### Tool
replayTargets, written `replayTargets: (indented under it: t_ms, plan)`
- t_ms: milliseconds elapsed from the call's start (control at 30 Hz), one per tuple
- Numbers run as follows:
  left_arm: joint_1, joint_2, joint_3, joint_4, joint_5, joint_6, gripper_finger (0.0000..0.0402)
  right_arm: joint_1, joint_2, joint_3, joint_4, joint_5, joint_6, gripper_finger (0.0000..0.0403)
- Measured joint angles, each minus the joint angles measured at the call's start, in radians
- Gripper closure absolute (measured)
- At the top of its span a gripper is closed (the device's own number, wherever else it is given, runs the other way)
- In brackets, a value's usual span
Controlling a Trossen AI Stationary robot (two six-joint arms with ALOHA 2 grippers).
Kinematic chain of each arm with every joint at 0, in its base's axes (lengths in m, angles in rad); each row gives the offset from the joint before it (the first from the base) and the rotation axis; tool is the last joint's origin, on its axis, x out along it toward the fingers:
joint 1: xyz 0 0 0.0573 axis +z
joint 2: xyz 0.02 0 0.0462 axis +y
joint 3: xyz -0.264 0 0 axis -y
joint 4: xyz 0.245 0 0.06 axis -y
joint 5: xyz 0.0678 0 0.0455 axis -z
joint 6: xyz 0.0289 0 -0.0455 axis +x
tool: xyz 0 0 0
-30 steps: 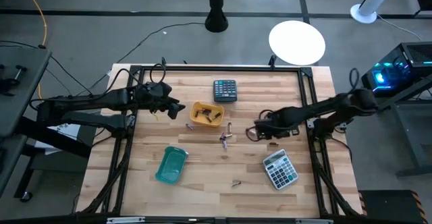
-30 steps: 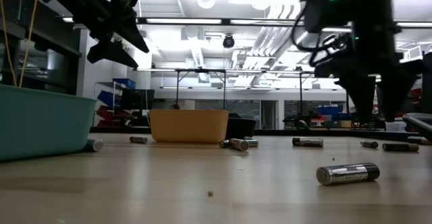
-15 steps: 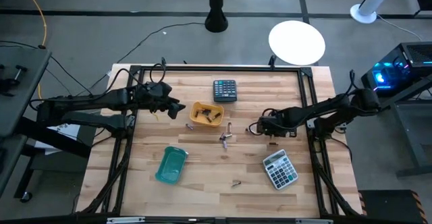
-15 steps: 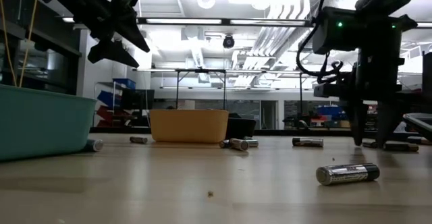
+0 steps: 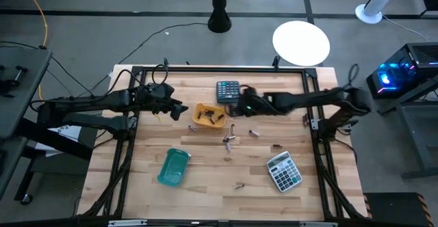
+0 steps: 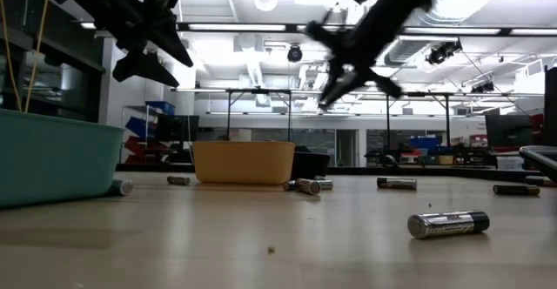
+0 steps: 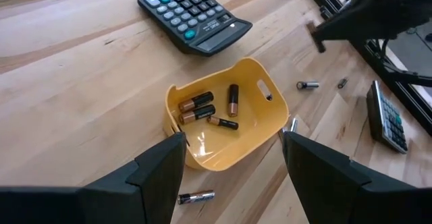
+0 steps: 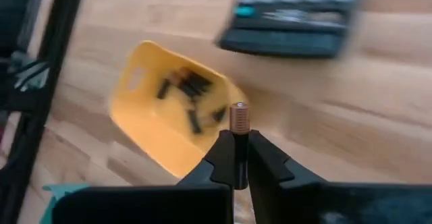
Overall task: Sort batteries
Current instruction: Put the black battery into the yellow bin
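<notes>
A copper-ended battery point(image 8: 238, 119) is clamped between the right gripper point(image 8: 237, 158) fingers, held raised beside the yellow tray point(image 5: 209, 116), where more batteries point(image 7: 206, 110) are kept. The left gripper point(image 7: 231, 158) is held spread, empty, raised to the left of that tray.

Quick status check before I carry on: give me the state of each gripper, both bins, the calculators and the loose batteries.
Right gripper: shut on a battery, raised near the yellow bin.
Left gripper: open, empty, hovering beside the yellow bin.
Yellow bin: upright, several batteries inside.
Teal bin: upright, looks empty from above.
Dark calculator: flat, face up.
Grey calculator: flat, face up.
Loose batteries: lying scattered on the table.
</notes>
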Motion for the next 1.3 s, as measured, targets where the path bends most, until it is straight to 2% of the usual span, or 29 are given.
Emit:
replayTargets:
  t_ms: [200, 367, 500, 633, 733, 833, 1033, 1300]
  plan:
    - [0.0, 0.0, 0.0, 0.0, 0.006, 0.0, 0.0161, -0.011, 0.182, 0.19, 0.042, -0.111, -0.187, 0.036]
    - [0.0, 0.0, 0.0, 0.0, 0.007, 0.0, 0.0161, -0.013, 0.259, 0.298, -0.026, -0.129, -0.272, 0.0304]
    - [0.0, 0.0, 0.0, 0.0, 0.007, 0.003, 0.0161, -0.017, 0.249, 0.33, -0.203, -0.131, -0.374, 0.0255]
    - [0.0, 0.0, 0.0, 0.0, 0.007, 0.026, 0.0161, 0.006, 0.185, 0.323, -0.506, -0.125, -0.463, 0.0223]
    - [0.001, 0.0, 0.0, 0.0, 0.007, 0.027, 0.0161, 0.073, 0.122, 0.247, -0.688, -0.129, -0.505, 0.0218]
    - [0.001, 0.0, 0.0, 0.0, 0.007, 0.03, 0.0161, 0.154, 0.023, 0.12, -0.745, -0.17, -0.507, 0.0218]
    - [0.001, 0.0, 0.0, 0.0, 0.007, 0.03, 0.0161, 0.269, -0.104, -0.126, -0.733, -0.259, -0.483, 0.0217]
    - [0.001, 0.0, 0.0, 0.0, 0.006, 0.02, 0.0161, 0.27, -0.07, -0.286, -0.514, -0.354, -0.528, 0.0217]
